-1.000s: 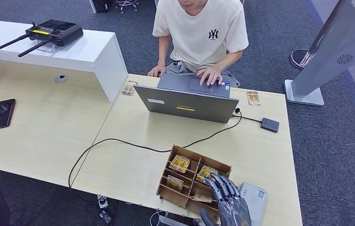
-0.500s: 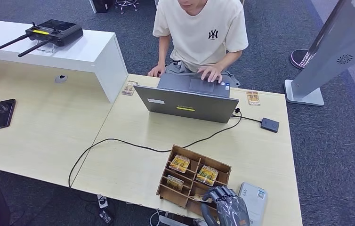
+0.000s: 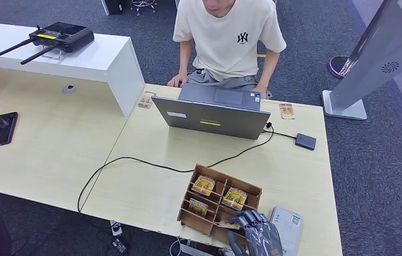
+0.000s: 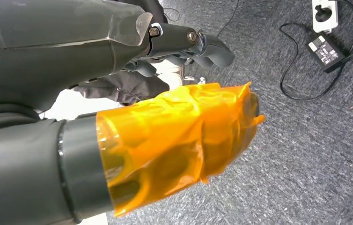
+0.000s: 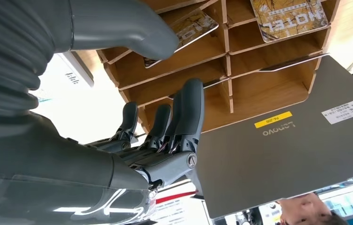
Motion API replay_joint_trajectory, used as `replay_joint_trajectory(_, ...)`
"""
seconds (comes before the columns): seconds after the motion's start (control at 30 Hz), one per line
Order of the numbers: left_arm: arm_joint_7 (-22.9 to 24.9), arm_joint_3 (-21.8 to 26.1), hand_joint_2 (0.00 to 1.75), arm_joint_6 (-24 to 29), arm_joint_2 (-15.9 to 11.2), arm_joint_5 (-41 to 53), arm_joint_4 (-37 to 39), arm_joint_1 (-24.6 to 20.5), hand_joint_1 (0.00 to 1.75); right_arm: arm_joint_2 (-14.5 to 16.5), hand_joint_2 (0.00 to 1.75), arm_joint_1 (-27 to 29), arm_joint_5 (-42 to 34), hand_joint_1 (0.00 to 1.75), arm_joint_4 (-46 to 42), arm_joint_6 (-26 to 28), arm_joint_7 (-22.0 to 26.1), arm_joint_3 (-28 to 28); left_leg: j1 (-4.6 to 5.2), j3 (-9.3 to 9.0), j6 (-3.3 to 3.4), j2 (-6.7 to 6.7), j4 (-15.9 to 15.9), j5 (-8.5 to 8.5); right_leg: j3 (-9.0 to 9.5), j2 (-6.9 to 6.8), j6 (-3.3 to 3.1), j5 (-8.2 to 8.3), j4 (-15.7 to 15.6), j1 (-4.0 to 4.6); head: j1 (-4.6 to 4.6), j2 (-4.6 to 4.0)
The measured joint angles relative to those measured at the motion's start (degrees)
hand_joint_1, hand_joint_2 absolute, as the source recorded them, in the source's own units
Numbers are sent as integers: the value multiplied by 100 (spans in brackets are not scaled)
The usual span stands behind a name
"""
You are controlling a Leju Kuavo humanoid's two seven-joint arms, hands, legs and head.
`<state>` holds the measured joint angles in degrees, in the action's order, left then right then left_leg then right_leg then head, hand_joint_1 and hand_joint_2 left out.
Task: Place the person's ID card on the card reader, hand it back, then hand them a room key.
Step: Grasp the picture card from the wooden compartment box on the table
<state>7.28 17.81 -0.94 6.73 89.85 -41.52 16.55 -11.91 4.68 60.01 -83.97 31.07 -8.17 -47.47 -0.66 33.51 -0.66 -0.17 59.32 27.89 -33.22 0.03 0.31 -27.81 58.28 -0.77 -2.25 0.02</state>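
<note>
Lower centre of the head view, the right hand curls into the wooden tray, thumb on a card; grasp unclear. Left hand hangs clenched.

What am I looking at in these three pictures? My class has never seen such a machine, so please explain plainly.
A humanoid robot stands at a desk. The wide picture comes from its head camera; the other two come from cameras at its wrists. The right robot hand reaches with curled fingers into a wooden tray of hotel key cards, its thumb on one card. Whether it grips that card is unclear. The left robot hand, its thumb wrapped in orange film, hangs over the carpet, holding nothing. Opposite, a person sits behind a laptop.
</note>
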Motion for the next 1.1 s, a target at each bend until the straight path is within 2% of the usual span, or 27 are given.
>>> replay_joint_trajectory(0.37, 0, 0, 0, -42, 2, 0, -49, 27, 0, 1, 175, -1, -30, 94, 2, -99, -24, -1, 0, 0, 0, 0, 0, 0, 0, 0, 0, 0, 0, 0, 0, 0)
replay_joint_trajectory(1.1, 1, 0, 0, -25, 0, 0, -51, 22, 0, 85, 175, -66, -63, 93, 99, -192, -24, 25, 0, 0, 0, 0, 0, 0, 0, 0, 0, 0, 0, 0, 0, 0)
